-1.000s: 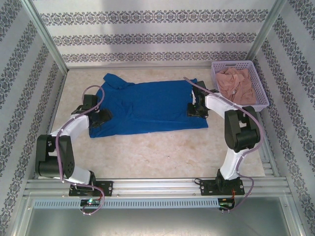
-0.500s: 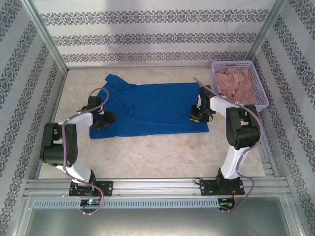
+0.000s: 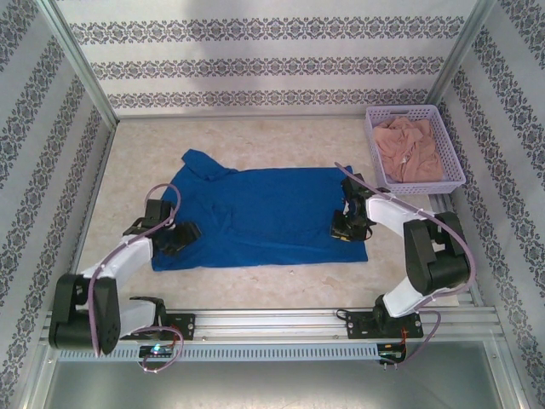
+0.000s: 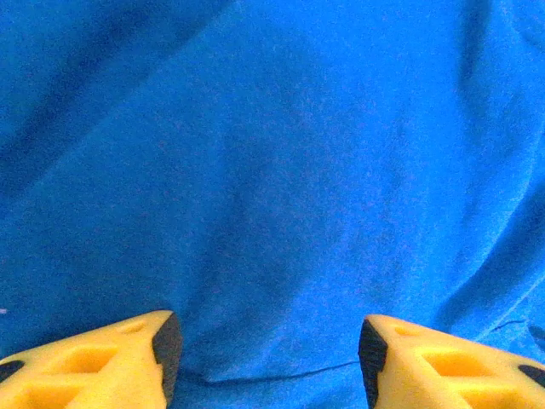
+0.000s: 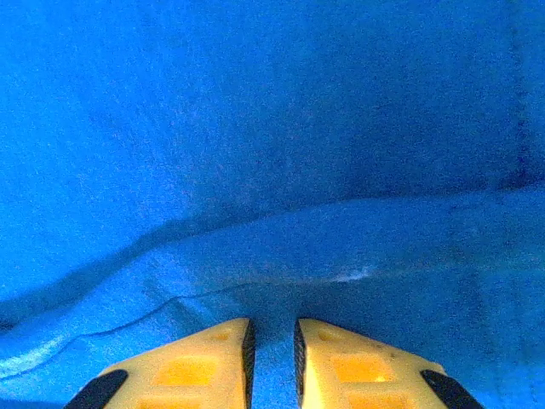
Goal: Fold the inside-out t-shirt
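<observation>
The shirt (image 3: 260, 217) lies spread flat on the table (image 3: 281, 285), roughly in the middle and somewhat toward the near edge, its long side running left to right. One sleeve (image 3: 203, 164) sticks out at its far left corner. From above, the left gripper (image 3: 180, 235) rests low on the shirt's left end, close to the near left corner. The right gripper (image 3: 343, 228) sits on the right end, just inside the right hem. In the left wrist view the yellow fingers (image 4: 128, 366) stand well apart, with smooth blue cloth in the wide gap between them and a faint crease crossing it near the tips. Nothing is caught between them. In the right wrist view the two fingers (image 5: 349, 366) are almost together, and a thin strip of blue cloth shows through the slit, but this pincer is not clamped on the shirt. A raised fold runs across the cloth just ahead of its tips. A lilac basket (image 3: 454, 153) stands at the far right corner of the table, well apart from the shirt, with a pinkish garment (image 3: 409, 153) crumpled inside it.
</observation>
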